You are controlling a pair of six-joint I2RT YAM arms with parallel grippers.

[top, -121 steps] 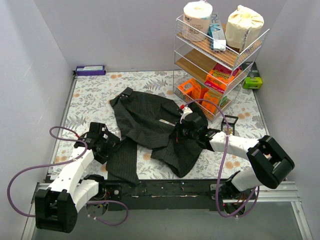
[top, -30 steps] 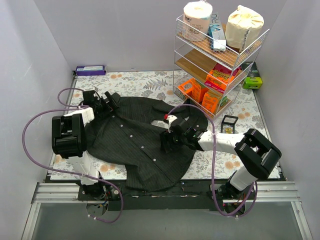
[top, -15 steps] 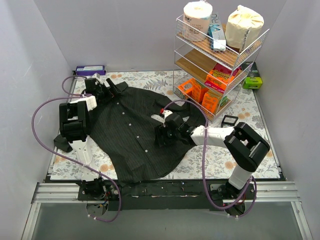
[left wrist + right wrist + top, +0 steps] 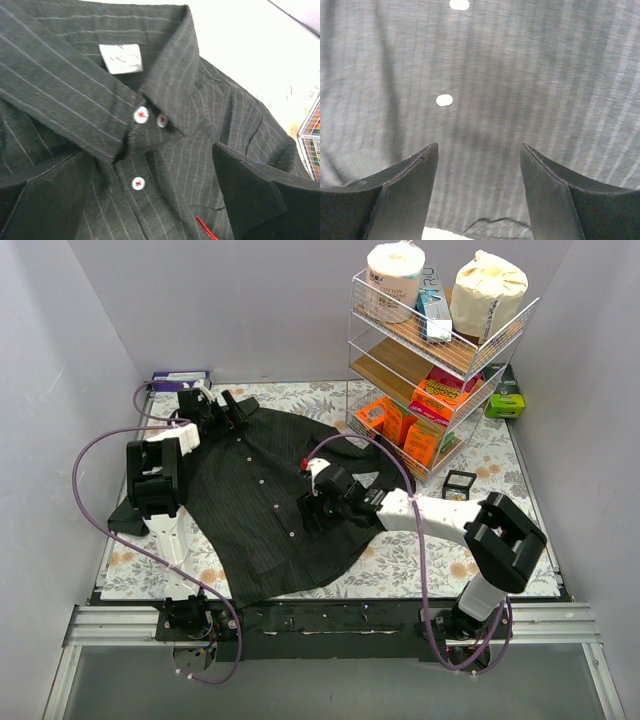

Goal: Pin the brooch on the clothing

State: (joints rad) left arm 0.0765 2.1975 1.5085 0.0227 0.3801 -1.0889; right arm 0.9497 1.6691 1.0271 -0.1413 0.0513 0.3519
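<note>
Shirt (image 4: 250,510) spread on tabletop (image 4: 445,545); left jaws, right jaws parted, empty. Chest fabric to be flattened before brooch, unseen, is fetched.

The shirt (image 4: 262,502), earlier bunched, now lies spread flat. The left gripper (image 4: 227,410) moved from near-left to far-left; the right gripper (image 4: 309,512) slid left.

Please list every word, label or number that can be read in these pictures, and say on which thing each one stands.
"RU": part of a word on the white-and-teal box, top shelf of the wire rack; the rest is unclear.
White neck label of the shirt: print too blurred.
Orange boxes, purple box: too small.
</note>
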